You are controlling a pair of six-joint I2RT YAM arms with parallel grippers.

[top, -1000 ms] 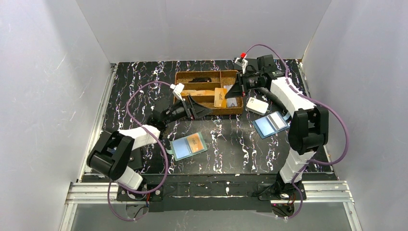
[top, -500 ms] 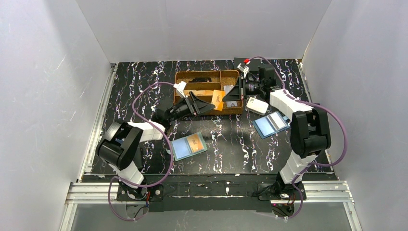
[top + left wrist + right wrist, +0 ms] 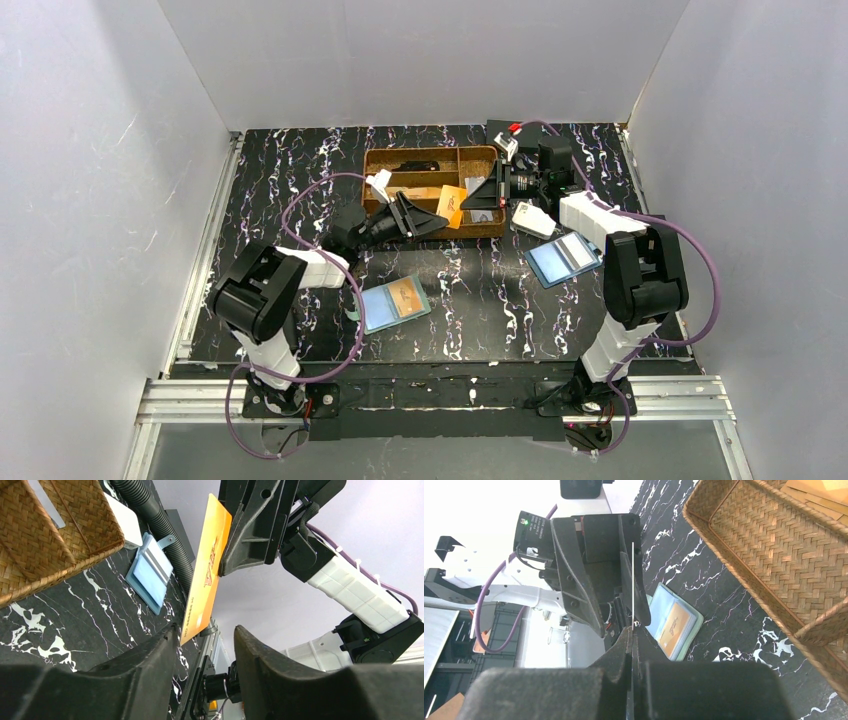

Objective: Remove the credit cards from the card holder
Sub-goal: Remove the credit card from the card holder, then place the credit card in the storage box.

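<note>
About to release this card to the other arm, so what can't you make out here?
Left wrist view: the orange card's lower corner drops behind a finger of the left hand; contact unclear.
Right wrist view: the card is edge-on in the right hand; its face hidden.
Top view: the card holder's bluish pocket is too small to read.

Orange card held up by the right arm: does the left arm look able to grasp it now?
Probably yes. The right tool pinches one end of the orange card in mid-air, and its free end sits between the parted fingers of the left tool, with nothing blocking.
</note>
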